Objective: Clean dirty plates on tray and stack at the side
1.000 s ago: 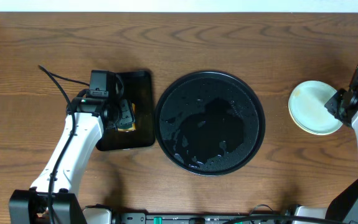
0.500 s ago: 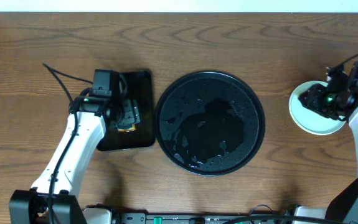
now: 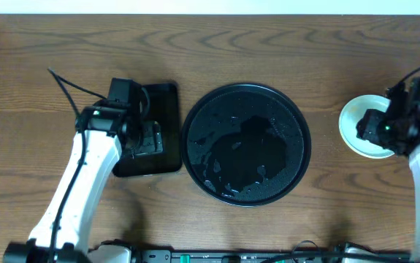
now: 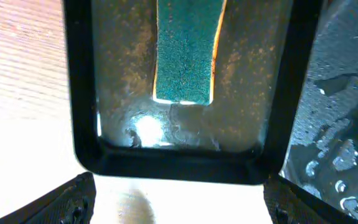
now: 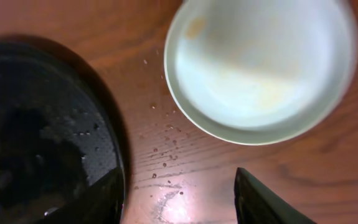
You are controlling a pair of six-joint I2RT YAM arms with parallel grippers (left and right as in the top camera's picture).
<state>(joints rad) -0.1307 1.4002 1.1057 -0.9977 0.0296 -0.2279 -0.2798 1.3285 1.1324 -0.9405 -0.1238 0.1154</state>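
On the overhead feed, the large round glossy black tray (image 3: 246, 142) sits in the middle of the brown wooden surface (image 3: 210, 51), its floor wet with a film and beads of water. To its right, apart from its rim, a pale round shallow plastic plate (image 5: 259, 68) lies flat on the wood with faint tan marks inside. I cannot tell whether others lie beneath it. Water droplets (image 5: 163, 152) dot the wood between plate and tray.

My right end effector (image 5: 179, 199) hangs over the near edge of that plate. Its two dark fingers are apart and there is nothing between them.

On the other side, just left of the round tray, lies a smaller rectangular black tray (image 4: 82, 93). A green sponge with an orange edge (image 4: 185, 53) lies inside it on a wet floor. My left end effector (image 4: 179, 202) hovers above this tray, its fingers spread wide at the frame's lower corners, gripping nothing.
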